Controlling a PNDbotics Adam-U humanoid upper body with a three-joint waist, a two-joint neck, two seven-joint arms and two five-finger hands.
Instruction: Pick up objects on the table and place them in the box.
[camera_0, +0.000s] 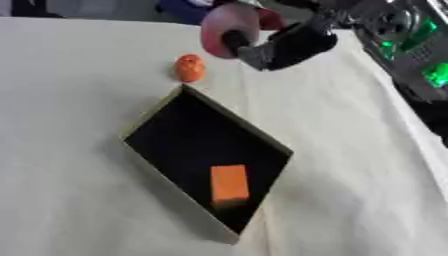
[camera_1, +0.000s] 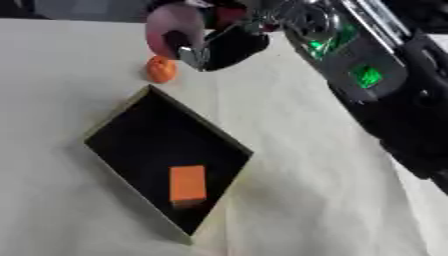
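The worktop (camera_0: 79, 150) carries the box (camera_0: 153, 121), my landmark. My right arm enters from beyond the box's far right; the right eye view shows more of its forearm. My right hand (camera_0: 289, 47), fingers curled around a pink object (camera_0: 229, 25), hangs beyond the box's far corner. An orange block (camera_0: 229, 186) lies inside the box. A small orange object (camera_0: 189, 68) stands just beyond that corner.

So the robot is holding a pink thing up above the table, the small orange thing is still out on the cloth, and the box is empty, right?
Not quite: the box is not empty. An orange block already lies inside it, as the left eye view shows. The rest holds: the right hand is curled round a pink thing above the table, and the small orange thing sits on the cloth just beyond the box's far corner.
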